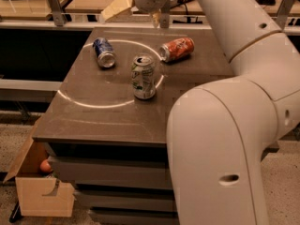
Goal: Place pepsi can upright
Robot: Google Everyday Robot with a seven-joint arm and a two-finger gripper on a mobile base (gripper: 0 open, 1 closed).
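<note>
The pepsi can [104, 52] was found lying on its side on the far left part of the table [93, 123], its silver top turned towards the camera. The tool [158, 17] was held above the table's far edge, apart from all 3 cans; it was open. A white-and-green can [143, 77] was observed upright near the centre. An orange-red can [176, 49] was noted on its side beyond it, to the right.

Pincer [140, 11] at top edge over table [93, 121] rear, prob. partly cut off.
</note>
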